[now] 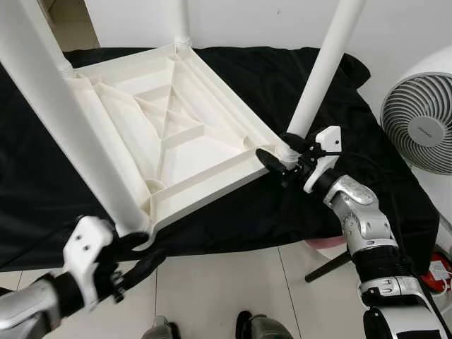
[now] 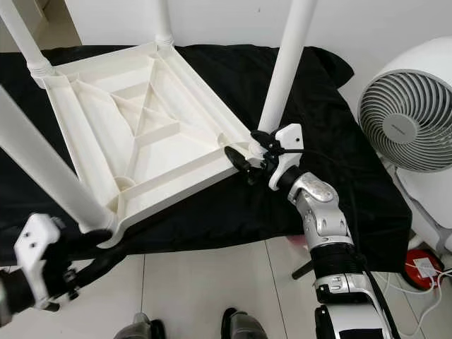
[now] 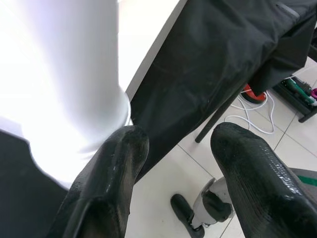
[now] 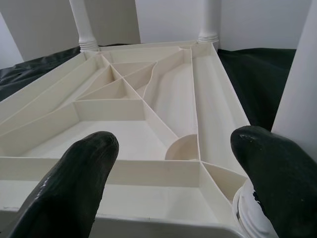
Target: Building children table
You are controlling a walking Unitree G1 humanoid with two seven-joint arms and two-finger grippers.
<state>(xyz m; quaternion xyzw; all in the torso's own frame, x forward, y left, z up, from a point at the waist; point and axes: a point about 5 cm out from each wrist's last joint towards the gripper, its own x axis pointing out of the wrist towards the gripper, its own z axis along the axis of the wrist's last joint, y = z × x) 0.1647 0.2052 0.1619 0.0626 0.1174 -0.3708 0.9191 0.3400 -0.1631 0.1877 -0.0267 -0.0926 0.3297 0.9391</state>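
A white plastic children's table (image 1: 176,134) lies upside down on a black cloth (image 1: 282,78), ribbed underside up, with its legs standing upright. My right gripper (image 1: 282,152) is open at the near right corner, one of its fingers beside the base of the near right leg (image 1: 321,70). The right wrist view looks across the ribbed underside (image 4: 148,124), with that leg's base (image 4: 252,213) by one finger. My left gripper (image 1: 145,251) is open just below the near left corner. One of its fingers (image 3: 119,163) sits close against the foot of the near left leg (image 3: 64,74).
A white round fan (image 1: 420,120) stands at the right. A dark stand leg (image 1: 328,267) slants to the tiled floor under the cloth's edge. Red items and white cables (image 2: 420,265) lie at the lower right. My feet (image 1: 254,325) are at the bottom.
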